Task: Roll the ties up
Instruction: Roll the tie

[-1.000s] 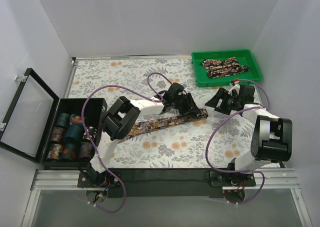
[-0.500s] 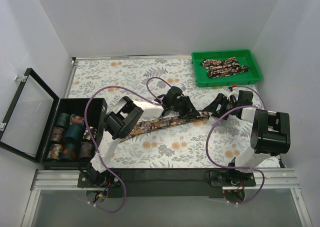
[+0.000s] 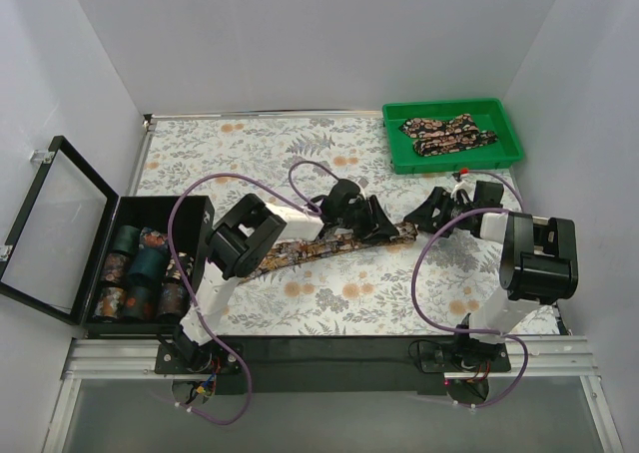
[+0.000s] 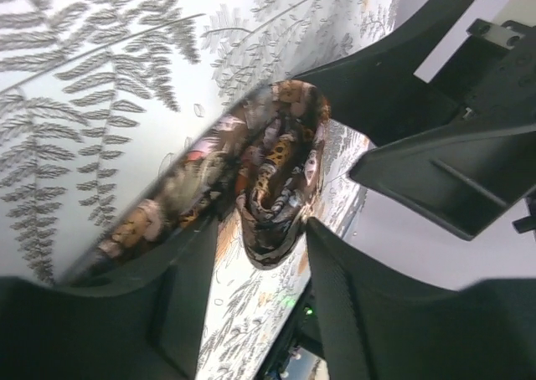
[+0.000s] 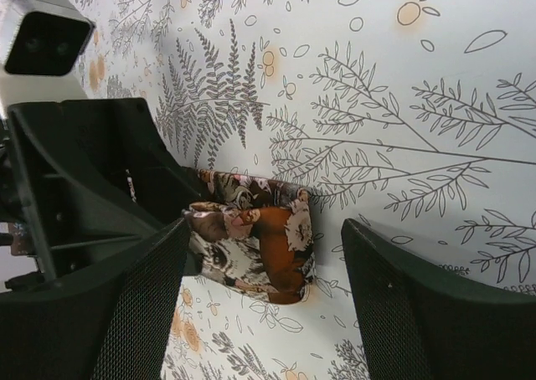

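The left gripper (image 4: 251,238), fingers apart, straddles the started roll of the tie (image 3: 334,241) on the tablecloth (image 3: 250,154). Opposite, the right gripper (image 5: 264,305) gapes around that rolled end, likely steadying it for winding.

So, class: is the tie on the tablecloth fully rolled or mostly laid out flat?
Mostly flat: only the tie's right end is curled; the rest stretches left.

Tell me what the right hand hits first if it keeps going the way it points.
Probably the folded end of the tie, lying between its open fingers; the left hand sits just behind. Depth is hard to judge.
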Robot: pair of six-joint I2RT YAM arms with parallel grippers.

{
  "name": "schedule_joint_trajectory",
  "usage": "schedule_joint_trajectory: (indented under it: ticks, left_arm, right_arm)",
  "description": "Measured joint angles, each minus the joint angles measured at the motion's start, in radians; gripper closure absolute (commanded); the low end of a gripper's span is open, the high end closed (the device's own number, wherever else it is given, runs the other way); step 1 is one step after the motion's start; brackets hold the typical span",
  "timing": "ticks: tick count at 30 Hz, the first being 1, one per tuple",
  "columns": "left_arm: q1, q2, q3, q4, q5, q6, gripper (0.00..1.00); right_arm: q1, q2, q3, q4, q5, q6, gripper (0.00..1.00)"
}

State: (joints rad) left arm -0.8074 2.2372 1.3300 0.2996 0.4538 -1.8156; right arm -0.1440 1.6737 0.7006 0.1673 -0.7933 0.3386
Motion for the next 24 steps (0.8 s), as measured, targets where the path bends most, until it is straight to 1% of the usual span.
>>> schedule_joint_trajectory:
  ticks: [3, 5, 9, 12, 13, 14, 16, 17, 21, 24]
  left_arm:
    - [-0.001, -0.033, -0.003, -0.015, -0.019, 0.052, 0.43]
    - [-0.002, -0.061, -0.006, -0.034, -0.034, 0.089, 0.39]
    - [-0.002, -0.129, -0.008, -0.076, -0.056, 0.189, 0.29]
    - [-0.001, -0.181, -0.007, -0.106, -0.072, 0.302, 0.15]
    - [-0.001, -0.197, -0.007, -0.119, -0.077, 0.346, 0.04]
    - [-0.002, -0.212, -0.002, -0.139, -0.081, 0.41, 0.02]
    - [-0.005, -0.222, 0.022, -0.175, -0.093, 0.514, 0.02]
    - [-0.008, -0.222, 0.04, -0.194, -0.102, 0.578, 0.02]
    - [-0.029, -0.22, 0.098, -0.266, -0.126, 0.826, 0.02]
    - [-0.051, -0.201, 0.147, -0.309, -0.125, 0.98, 0.02]
  right_arm:
    - [0.0, -0.029, -0.011, -0.004, 0.011, -0.001, 0.32]
    - [0.0, -0.069, -0.017, -0.009, 0.031, 0.003, 0.31]
    - [0.0, -0.183, -0.025, -0.023, 0.105, 0.021, 0.29]
    - [0.0, -0.272, -0.021, -0.064, 0.186, 0.025, 0.26]
    - [0.0, -0.299, -0.019, -0.087, 0.22, 0.026, 0.25]
    - [0.0, -0.322, -0.013, -0.119, 0.254, 0.025, 0.24]
    - [0.0, -0.368, 0.004, -0.186, 0.325, 0.025, 0.22]
    - [0.0, -0.388, 0.014, -0.219, 0.36, 0.025, 0.19]
    - [0.0, -0.457, 0.058, -0.332, 0.463, 0.017, 0.18]
    - [-0.001, -0.492, 0.079, -0.396, 0.508, 0.006, 0.18]
